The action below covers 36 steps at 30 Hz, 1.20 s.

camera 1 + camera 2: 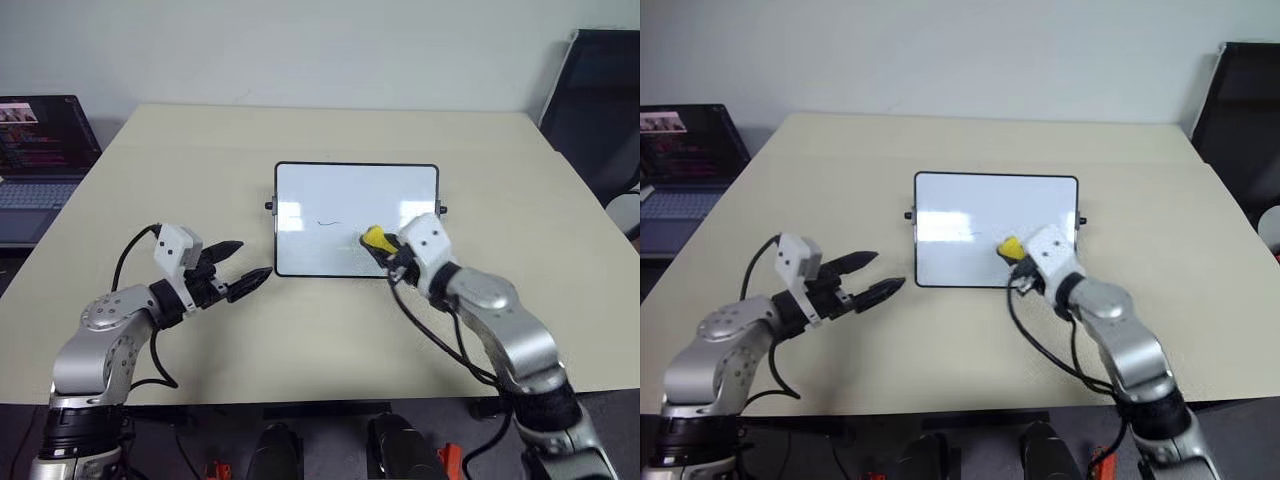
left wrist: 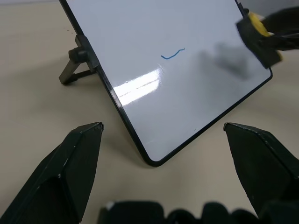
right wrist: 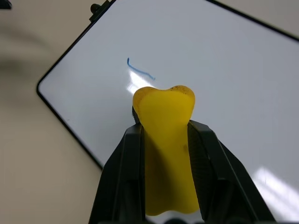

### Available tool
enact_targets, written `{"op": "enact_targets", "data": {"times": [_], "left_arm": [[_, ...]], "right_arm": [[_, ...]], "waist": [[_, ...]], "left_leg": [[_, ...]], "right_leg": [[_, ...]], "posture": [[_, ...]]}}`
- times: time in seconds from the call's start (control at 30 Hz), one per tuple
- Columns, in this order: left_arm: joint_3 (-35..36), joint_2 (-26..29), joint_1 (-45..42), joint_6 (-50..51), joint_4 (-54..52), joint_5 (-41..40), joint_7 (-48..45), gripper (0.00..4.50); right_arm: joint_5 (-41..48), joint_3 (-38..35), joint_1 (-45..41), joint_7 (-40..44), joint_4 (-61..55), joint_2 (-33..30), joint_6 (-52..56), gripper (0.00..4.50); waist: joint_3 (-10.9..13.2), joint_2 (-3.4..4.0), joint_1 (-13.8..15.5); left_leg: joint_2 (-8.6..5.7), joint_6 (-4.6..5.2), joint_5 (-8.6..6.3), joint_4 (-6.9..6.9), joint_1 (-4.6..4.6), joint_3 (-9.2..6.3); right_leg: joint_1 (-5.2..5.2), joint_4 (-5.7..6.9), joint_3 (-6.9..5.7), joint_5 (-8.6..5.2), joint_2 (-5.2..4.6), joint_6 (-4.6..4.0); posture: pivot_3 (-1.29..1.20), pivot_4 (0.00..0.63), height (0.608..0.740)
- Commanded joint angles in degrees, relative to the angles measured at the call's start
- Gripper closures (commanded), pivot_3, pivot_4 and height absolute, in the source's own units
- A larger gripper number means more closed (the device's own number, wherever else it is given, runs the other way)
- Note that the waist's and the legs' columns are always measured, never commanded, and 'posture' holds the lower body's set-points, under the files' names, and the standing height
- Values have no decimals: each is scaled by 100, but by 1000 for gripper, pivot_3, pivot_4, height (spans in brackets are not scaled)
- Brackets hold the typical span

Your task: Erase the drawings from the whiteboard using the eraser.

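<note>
right tool (image 1: 385, 248) squeezing eraser (image 3: 166, 140), dark underside hidden

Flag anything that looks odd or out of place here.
Only the eraser looks odd: the right gripper squeezes it so hard that the yellow block pinches in at the waist. The whiteboard sits square on the table, one blue mark left.

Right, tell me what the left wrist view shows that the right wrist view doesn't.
Left wrist view alone: the open left gripper, the board's black stand, and the eraser's dark underside. Right wrist view alone: the eraser's middle, squeezed in by the right gripper. Both: the whiteboard, one blue mark, the eraser, the table.
</note>
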Motion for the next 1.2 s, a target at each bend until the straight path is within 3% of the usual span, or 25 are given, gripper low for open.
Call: {"op": "enact_targets", "data": {"times": [0.03,0.17,0.37,0.57,0.93,1.2], "left_arm": [[-31,72,-188,-26,-107,36,26,0],[-99,56,-314,51,-160,-23,-20,0],[-192,95,-306,133,-226,16,-83,0],[-233,104,-328,173,-266,-8,-71,0],[-310,51,-385,231,-319,-25,-59,0],[-335,38,-394,243,-324,-37,-73,0]], "right_arm": [[-586,416,-685,-52,804,43,-793,3538],[-1069,702,-1504,-156,1989,228,-1492,3538],[-1404,994,-1882,175,2963,465,-1950,3538],[-1569,1372,-1697,1082,2892,324,-1806,3538],[-2127,1028,-2308,243,3695,386,-2297,3539],[-2101,1560,-2110,1511,3517,435,-2334,3541]], "waist": [[0,0,4],[0,0,12],[0,0,13],[0,-1,11],[0,-1,14],[0,-1,2]], "left_leg": [[1,0,0,-2,0,0],[0,0,0,-12,-4,0],[1,0,0,-27,-3,-3],[1,0,0,-24,6,-4],[1,1,3,21,8,-5],[4,2,3,19,8,-5]], "right_leg": [[1,-2,0,-1,1,1],[0,-6,-1,1,1,8],[-2,-3,-6,8,1,20],[3,9,-6,-1,3,16],[10,18,-3,11,2,-3],[9,17,-3,11,7,-1]], "posture": [[0,150,740],[0,150,740],[0,150,740],[0,150,740],[0,150,740],[0,150,740]]}}
